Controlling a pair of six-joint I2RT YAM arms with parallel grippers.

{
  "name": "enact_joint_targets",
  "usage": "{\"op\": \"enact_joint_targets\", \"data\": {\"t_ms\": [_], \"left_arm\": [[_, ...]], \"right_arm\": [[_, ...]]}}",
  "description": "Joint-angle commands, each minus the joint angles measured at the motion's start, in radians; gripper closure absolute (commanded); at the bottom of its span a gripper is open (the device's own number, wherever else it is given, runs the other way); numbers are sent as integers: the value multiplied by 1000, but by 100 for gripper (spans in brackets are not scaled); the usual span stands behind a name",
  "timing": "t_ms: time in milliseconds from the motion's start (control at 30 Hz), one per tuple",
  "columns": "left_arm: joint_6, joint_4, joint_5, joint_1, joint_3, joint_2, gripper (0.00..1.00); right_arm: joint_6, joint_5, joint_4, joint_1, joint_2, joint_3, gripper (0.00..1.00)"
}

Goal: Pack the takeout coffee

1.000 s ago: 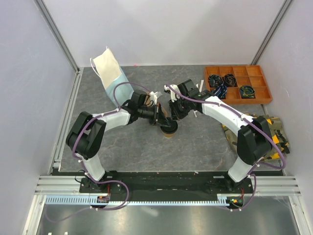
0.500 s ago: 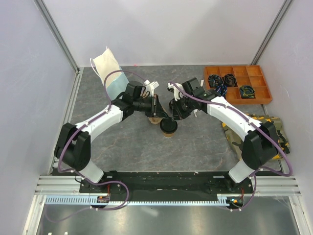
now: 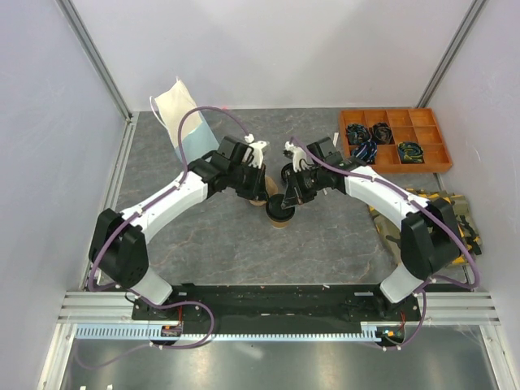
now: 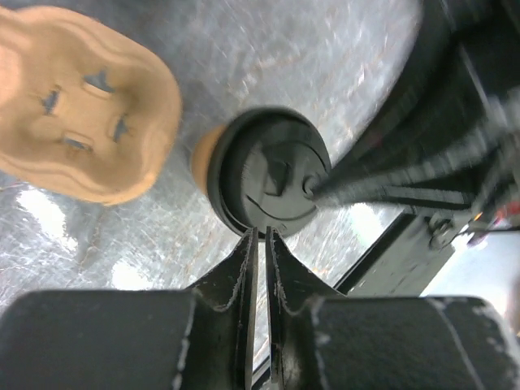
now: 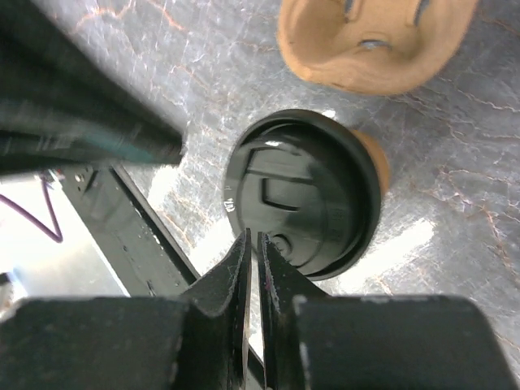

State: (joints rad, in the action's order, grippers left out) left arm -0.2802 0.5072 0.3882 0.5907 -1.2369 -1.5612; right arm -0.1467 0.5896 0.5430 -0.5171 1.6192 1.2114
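Note:
The takeout coffee, a tan paper cup with a black lid (image 3: 280,210), stands on the grey table between my two grippers. My left gripper (image 3: 266,197) is shut and empty, with its tips at the lid's edge (image 4: 268,175). My right gripper (image 3: 291,197) is also shut and empty, and its tips rest over the lid's rim (image 5: 305,191). The left wrist view shows the right gripper's fingers (image 4: 382,183) touching the lid near its sip hole. The tan pulp carrier (image 4: 81,130) lies upside down just beyond the cup and also shows in the right wrist view (image 5: 374,41).
A light-blue paper bag (image 3: 185,126) lies at the back left. An orange compartment tray (image 3: 396,140) holding small items sits at the back right. A patterned yellow-and-grey object (image 3: 451,219) lies by the right wall. The black base rail (image 3: 268,296) runs along the near edge.
The left arm has shifted a little and its gripper has risen slightly and turned beside the cup. The right gripper has stayed over the lid. The cup has stayed in place.

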Motion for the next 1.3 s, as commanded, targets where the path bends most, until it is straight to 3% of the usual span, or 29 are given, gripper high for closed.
{"op": "enact_joint_targets", "data": {"t_ms": [0, 300, 533, 1033, 1267], "left_arm": [[102, 30, -83, 43, -16, 50, 85], [157, 24, -164, 93, -53, 20, 83], [199, 60, -219, 93, -177, -14, 85], [199, 45, -212, 113, -62, -160, 84], [181, 51, -177, 113, -84, -94, 89]], "right_arm": [[-82, 102, -123, 35, 27, -39, 87], [-91, 151, -124, 43, 77, -64, 87], [-96, 153, -120, 46, 79, -66, 87], [-93, 157, -117, 66, 105, -70, 88], [-82, 159, -112, 69, 111, -73, 89]]}}
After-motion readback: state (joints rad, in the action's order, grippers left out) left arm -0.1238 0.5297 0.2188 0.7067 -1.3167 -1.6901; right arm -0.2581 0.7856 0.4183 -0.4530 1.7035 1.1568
